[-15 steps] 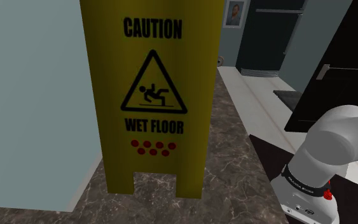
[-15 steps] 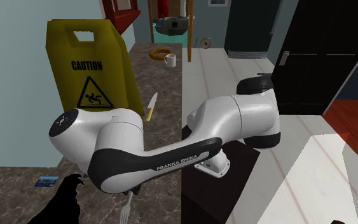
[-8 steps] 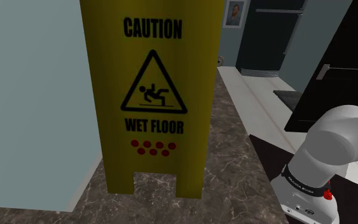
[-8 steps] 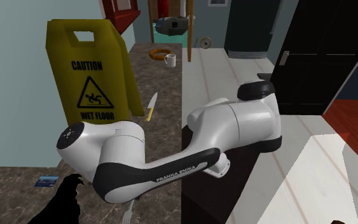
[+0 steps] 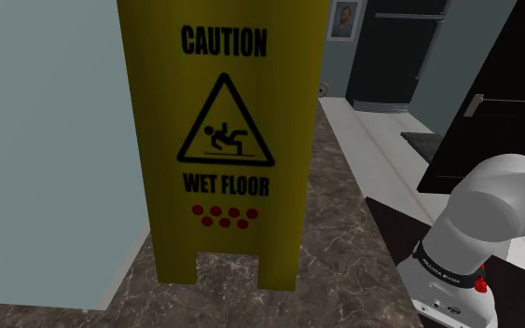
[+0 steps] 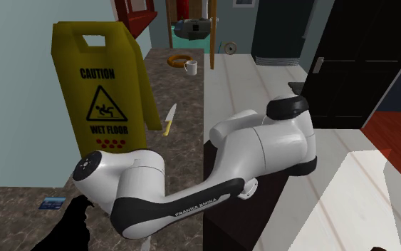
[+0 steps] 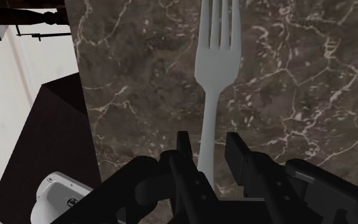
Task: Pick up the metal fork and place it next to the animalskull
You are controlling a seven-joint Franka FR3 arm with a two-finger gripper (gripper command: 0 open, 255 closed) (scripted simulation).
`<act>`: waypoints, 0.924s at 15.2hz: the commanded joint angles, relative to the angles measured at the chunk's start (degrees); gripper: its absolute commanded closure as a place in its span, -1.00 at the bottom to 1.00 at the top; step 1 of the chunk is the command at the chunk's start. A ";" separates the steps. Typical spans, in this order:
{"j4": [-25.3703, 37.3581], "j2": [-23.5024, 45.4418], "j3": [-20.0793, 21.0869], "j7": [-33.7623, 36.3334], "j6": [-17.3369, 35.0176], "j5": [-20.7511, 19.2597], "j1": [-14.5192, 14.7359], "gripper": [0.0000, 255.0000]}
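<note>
I see the fork (image 7: 214,70), pale grey, lying flat on the dark veined marble counter (image 7: 139,76) with its tines pointing away from the hand. Its handle runs back between the two black fingers (image 7: 185,153). The gripper (image 7: 210,153) is parted a little wider than the handle and straddles it. I see a thin strip of counter on each side, so nothing is clasped.

The fork lies near the counter's edge, and the dark stand (image 7: 50,127) is past that edge.

In the second exterior view the white arm (image 6: 263,142) folds down low over the near end of the counter. A black jagged shape (image 6: 74,228) that I cannot identify is beside it, and a small blue card (image 6: 52,203) is close by. Farther along stand a yellow wet-floor sign (image 6: 102,85), a yellow-handled knife (image 6: 169,120) just beside it, and a white mug (image 6: 190,68).
</note>
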 commanded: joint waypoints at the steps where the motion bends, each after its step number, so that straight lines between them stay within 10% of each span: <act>1: -0.70 -0.37 1.24 -0.36 1.13 0.86 -0.40 1.00; 14: -3.88 -2.37 7.31 -1.91 6.29 5.42 -1.82 1.00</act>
